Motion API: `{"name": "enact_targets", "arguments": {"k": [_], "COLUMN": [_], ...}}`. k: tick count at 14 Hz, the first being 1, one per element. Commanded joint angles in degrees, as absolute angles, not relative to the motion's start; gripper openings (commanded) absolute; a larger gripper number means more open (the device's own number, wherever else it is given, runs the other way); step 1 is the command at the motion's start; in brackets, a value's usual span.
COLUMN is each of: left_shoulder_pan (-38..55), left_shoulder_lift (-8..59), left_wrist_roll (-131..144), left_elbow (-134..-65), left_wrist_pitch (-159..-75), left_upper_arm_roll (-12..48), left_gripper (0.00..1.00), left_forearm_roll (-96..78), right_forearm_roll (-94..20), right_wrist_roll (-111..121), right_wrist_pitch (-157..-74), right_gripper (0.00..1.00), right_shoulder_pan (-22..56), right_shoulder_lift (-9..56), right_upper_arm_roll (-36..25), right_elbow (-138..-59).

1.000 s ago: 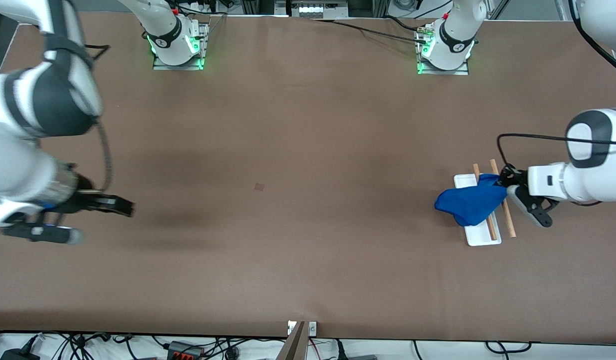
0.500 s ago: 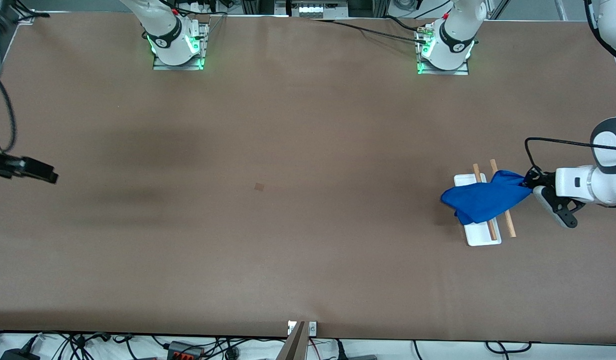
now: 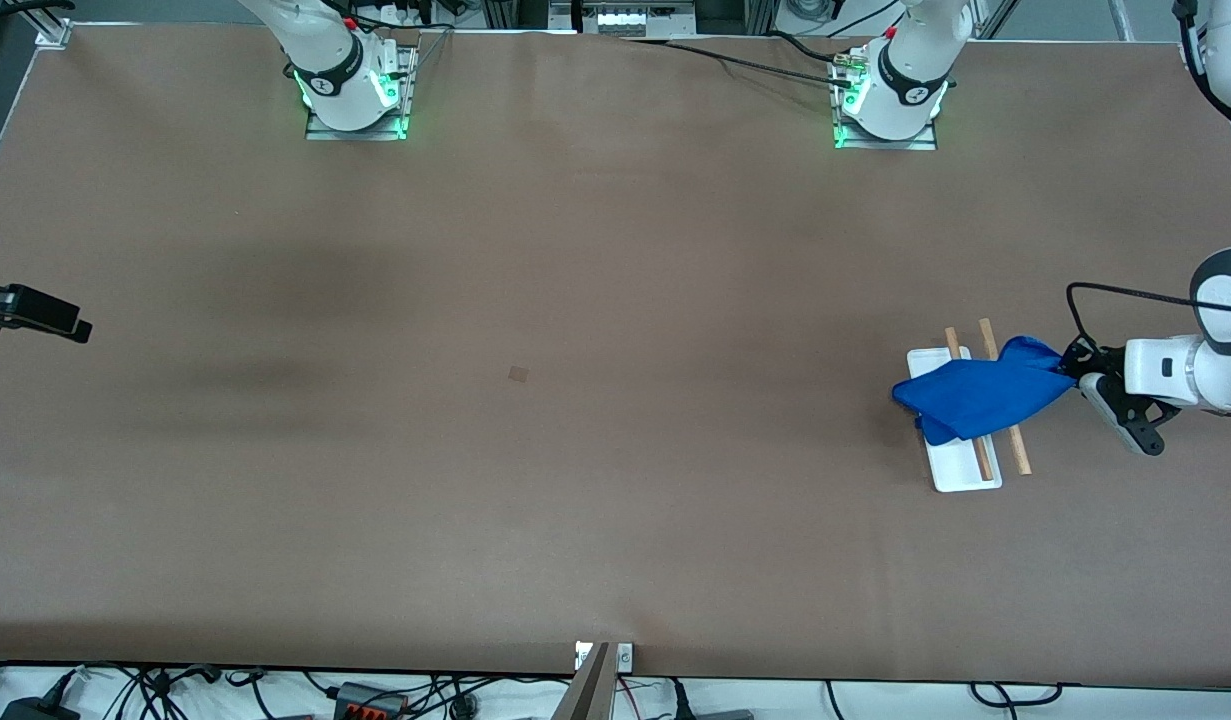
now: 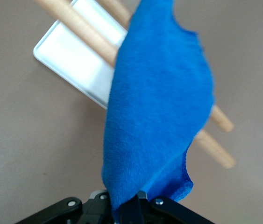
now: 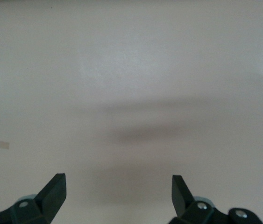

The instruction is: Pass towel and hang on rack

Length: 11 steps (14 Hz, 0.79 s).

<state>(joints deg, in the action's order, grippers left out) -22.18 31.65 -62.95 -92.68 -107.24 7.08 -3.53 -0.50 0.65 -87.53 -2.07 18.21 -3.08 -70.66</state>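
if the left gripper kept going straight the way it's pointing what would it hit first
Probably the rack. The left gripper, shut on the towel, points across the rods the towel drapes over; its height relative to them is unclear.

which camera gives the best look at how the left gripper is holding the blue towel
The left wrist view: the left gripper is shut on one end of the towel, which drapes across the rack rods. The front view shows the towel smaller, with the grip itself hard to make out. The right wrist view shows only bare table.
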Motion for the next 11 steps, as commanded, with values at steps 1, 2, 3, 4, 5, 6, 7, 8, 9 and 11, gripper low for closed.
{"name": "enact_targets", "arguments": {"k": [1,2,3,4,5,6,7,8,9,11], "left_shoulder_pan": [-22.41,-22.41,-22.41,-22.41,-22.59,-22.76,-22.85,-22.94,-23.03,-23.03], "left_shoulder_lift": [33.22,33.4,33.49,33.75,33.92,34.01,34.01,33.93,33.75,33.57], "left_wrist_roll": [-63.98,-63.98,-63.64,-63.2,-63.28,-63.89,-63.98,-63.98,-64.07,-64.25], "left_elbow": [-91.05,-91.05,-91.05,-91.05,-91.05,-91.05,-91.05,-91.05,-90.97,-90.44], "left_wrist_pitch": [-107.67,-107.75,-107.75,-107.75,-107.75,-107.75,-107.58,-107.4,-107.23,-106.79], "left_upper_arm_roll": [7.91,7.91,8.0,8.26,8.26,8.26,8.26,8.26,8.26,8.17], "left_gripper": [0.01,0.04,0.23,0.51,0.71,0.92,1.0,1.0,1.0,1.0], "left_forearm_roll": [-2.81,-2.9,-2.99,-3.08,-3.95,-5.52,-5.71,-5.71,-5.71,-5.19], "right_forearm_roll": [-0.53,-0.27,0.35,0.79,1.4,1.41,1.41,1.32,1.23,1.14], "right_wrist_roll": [1.41,1.41,1.49,2.1,4.11,5.26,5.27,4.58,4.57,3.44], "right_wrist_pitch": [-91.21,-94.28,-98.22,-100.87,-101.16,-100.29,-99.15,-98.88,-98.88,-97.05], "right_gripper": [1.0,1.0,1.0,1.0,1.0,1.0,1.0,1.0,1.0,1.0], "right_shoulder_pan": [-2.73,-2.64,-2.64,-2.64,-2.64,-2.72,-2.9,-2.9,-2.9,-2.72], "right_shoulder_lift": [13.03,10.22,6.37,3.28,1.95,1.85,2.11,2.11,2.11,2.02], "right_upper_arm_roll": [-2.11,-2.11,-2.02,-2.02,-2.02,-2.02,-2.11,-2.2,-2.11,-2.11], "right_elbow": [-78.1,-82.66,-89.14,-93.91,-96.04,-96.15,-95.8,-95.8,-95.45,-95.19]}}
